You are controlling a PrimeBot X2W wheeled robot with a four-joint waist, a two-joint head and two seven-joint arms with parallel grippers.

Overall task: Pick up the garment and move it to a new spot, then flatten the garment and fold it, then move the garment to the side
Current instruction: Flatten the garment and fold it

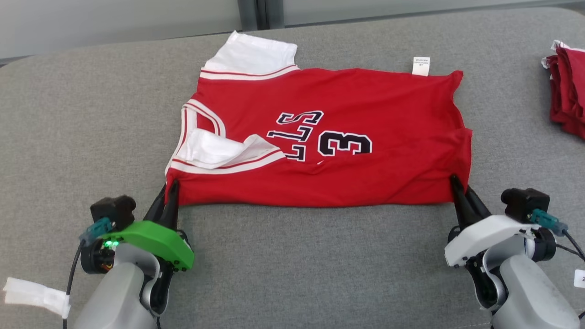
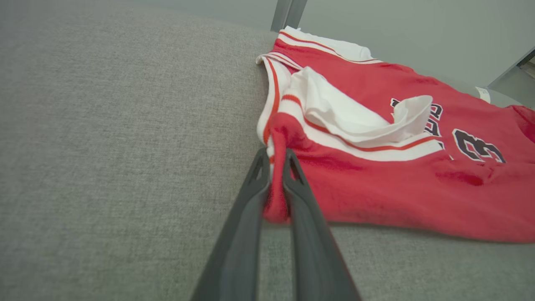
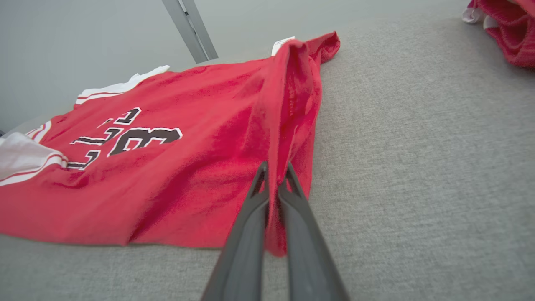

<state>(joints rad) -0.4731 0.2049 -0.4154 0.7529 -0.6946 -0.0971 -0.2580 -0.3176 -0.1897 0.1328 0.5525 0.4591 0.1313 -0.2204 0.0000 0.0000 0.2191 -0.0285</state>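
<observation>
Head view: the red jersey (image 1: 388,114) lies on the grey bench (image 1: 297,265) with its near side folded over its front, number up. The left hand (image 1: 169,186) and the right hand (image 1: 454,180) are each clamped shut on a near corner. Other red clothes (image 1: 569,96) lie at the far right.

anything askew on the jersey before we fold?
Yes: the white near sleeve is folded over the red jersey front, bunched rather than flat. The care tag pokes past the far edge.

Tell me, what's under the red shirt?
The red shirt lies on the grey cushion, which shows all around it. Anything else beneath the cloth is covered, so I cannot tell.
</observation>
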